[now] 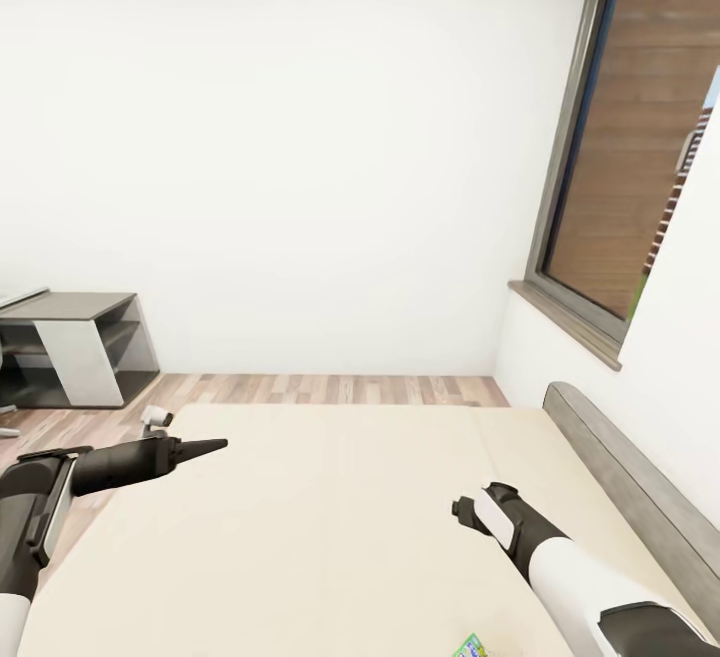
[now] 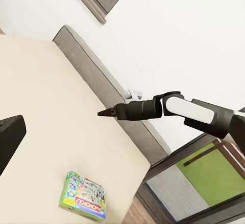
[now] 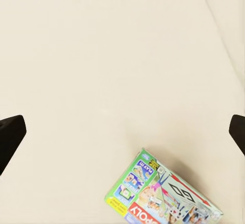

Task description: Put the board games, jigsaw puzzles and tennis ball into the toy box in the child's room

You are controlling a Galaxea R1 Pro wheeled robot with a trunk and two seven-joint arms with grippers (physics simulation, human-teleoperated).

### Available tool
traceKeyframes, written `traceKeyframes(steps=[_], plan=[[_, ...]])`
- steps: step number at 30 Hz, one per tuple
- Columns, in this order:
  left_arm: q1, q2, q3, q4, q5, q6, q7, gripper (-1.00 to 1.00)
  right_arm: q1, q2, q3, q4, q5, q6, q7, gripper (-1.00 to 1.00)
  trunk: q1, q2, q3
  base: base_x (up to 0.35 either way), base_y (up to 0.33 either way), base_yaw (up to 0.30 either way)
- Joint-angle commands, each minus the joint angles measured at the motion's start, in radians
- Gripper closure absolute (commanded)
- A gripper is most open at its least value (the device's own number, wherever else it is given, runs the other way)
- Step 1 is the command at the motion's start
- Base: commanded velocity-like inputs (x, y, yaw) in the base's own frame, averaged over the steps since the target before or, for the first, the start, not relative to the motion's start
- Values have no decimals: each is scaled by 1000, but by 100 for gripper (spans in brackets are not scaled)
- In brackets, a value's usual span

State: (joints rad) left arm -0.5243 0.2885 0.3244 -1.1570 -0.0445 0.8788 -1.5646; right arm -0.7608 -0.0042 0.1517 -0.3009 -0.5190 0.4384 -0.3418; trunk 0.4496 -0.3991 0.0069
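Green-edged board game [image 3: 163, 196] lies flat on the beige bed [image 1: 330, 527], nearest the robot; in the head view only its corner [image 1: 468, 648] pokes in at the bottom edge, the rest cut off. The right wrist view cuts its far corner too; the red banner lettering is only partly readable.

Right claw [image 3: 122, 132] hangs over the mattress just short of the game, dark fingertips [image 3: 10, 132] wide apart, holding nothing and touching nothing. In the head view the right claw [image 1: 462, 511] is foreshortened and hard to read.

Left claw [image 1: 205, 447] hovers over the bed's left edge, drawn to a point in the head view; cannot tell whether it is fully together. Nothing in it.

Grey headboard [image 1: 640, 492] at right. Beyond: wood-plank floor [image 1: 330, 389], low dark-grey-topped cabinet [image 1: 75, 347] at left, plain white wall, grey-framed window [image 1: 625, 137] at upper right.
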Motion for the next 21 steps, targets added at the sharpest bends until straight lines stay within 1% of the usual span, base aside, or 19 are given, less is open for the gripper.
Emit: traceKeyframes(steps=[1, 5, 9, 12, 13, 15, 16, 18, 19, 20, 21], plan=[[0, 0, 0, 0, -5, 11, -6, -100, 0, -1, 6, -1, -7, 4, -7, -100, 0, -1, -2, 0, 0, 0], [0, -2, -5, 0, -8, 12, -6, -100, 7, -6, 7, 0, -5, -2, -7, -100, 0, -1, -9, 0, 0, 0], [0, -5, -7, 0, -11, 12, -6, -100, 14, -17, 8, 0, -3, -6, -6, -100, 0, -1, -15, 0, 0, 0], [4, -4, -8, -4, -6, 16, -6, -100, 20, -20, 8, 1, -3, -7, -6, -100, 0, -1, -20, 0, 0, 0], [7, -3, -8, -21, -2, 27, -6, -100, 21, -20, 8, 2, -3, -7, -6, -100, 0, -1, -21, 0, 0, 0], [23, -2, -8, -105, 16, 70, -6, -100, 22, -21, 8, 7, -4, -5, -4, -100, 0, -1, -25, 0, 0, 0], [33, -2, -9, -130, 23, 82, -6, -100, 22, -21, 8, 9, -4, -4, -2, -100, 0, -1, -26, 0, 0, 0], [90, -2, -17, -224, 61, 111, -6, -100, 23, -20, 8, 22, -5, -2, 6, -100, 0, -1, -30, 0, 0, 0], [115, -2, -25, -252, 88, 118, -6, -100, 23, -20, 8, 30, -4, -1, 12, -100, 0, -1, -31, 0, 0, 0], [123, -1, -31, -262, 101, 121, -6, -100, 23, -20, 9, 33, -4, 0, 15, -100, 0, -1, -33, 0, 0, 0], [136, -1, -44, -276, 126, 122, -6, -100, 23, -20, 9, 37, -4, 1, 21, -100, 0, -1, -34, 0, 0, 0]])
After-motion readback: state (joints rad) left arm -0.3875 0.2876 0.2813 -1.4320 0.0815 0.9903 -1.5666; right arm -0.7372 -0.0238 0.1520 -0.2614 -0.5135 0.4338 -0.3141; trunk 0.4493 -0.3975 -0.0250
